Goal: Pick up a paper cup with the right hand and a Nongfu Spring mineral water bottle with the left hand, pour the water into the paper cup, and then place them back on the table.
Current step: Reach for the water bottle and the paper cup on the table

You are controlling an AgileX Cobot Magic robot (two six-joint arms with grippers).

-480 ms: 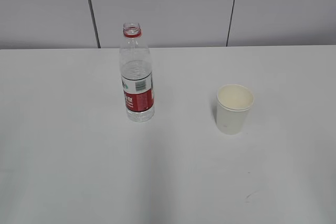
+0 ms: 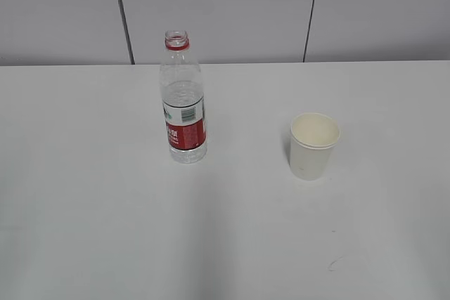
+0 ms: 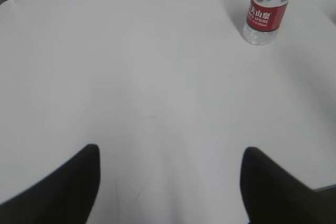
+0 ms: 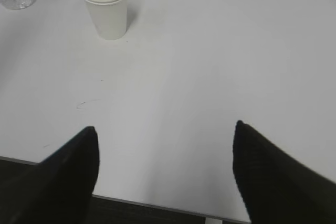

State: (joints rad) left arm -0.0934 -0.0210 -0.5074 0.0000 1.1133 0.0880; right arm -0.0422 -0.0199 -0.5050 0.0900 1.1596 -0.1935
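Nothing is done yet. The bottle point(image 2: 183, 100) stands with no cap on the white bench point(image 2: 84, 194), and the paper cup point(image 2: 313, 145) stands well apart to its right, looking dry inside. The left pincer point(image 3: 170, 182) and the right pincer point(image 4: 165, 169) are both spread wide, holding nothing, far from their things. All the picking, pouring and putting back is left.

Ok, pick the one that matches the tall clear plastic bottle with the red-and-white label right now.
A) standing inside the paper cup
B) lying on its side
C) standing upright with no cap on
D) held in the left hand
C: the tall clear plastic bottle with the red-and-white label stands upright on the plain white table, its mouth open above the red neck ring, apart from the small cream-white paper cup, with neither hand touching it.
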